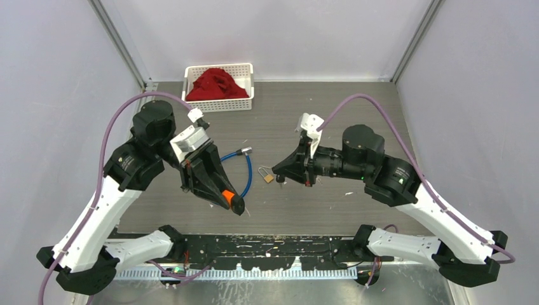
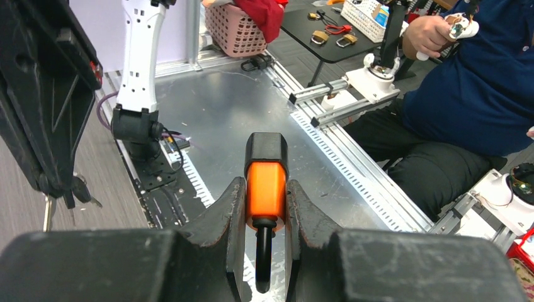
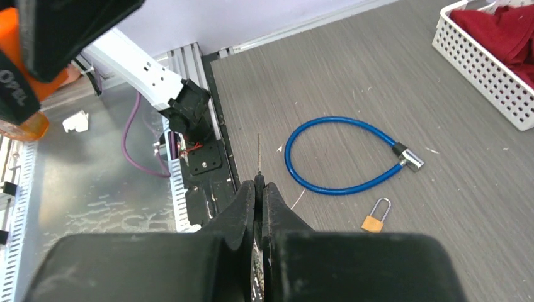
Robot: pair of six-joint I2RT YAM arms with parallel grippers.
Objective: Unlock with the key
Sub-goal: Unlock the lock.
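My left gripper is shut on an orange lock with a black cap and a black shackle, held above the table's near edge. My right gripper is shut on a key, whose thin blade sticks out edge-on past the fingertips. The key points toward the left gripper, and the two are a hand's width apart. In the left wrist view the right gripper's dark fingers stand at the left with the key at their tip. In the right wrist view the orange lock shows at the upper left.
A blue cable lock and a small brass padlock lie on the table between the arms. A white basket with a red cloth stands at the back. A seated person is beyond the table's near edge.
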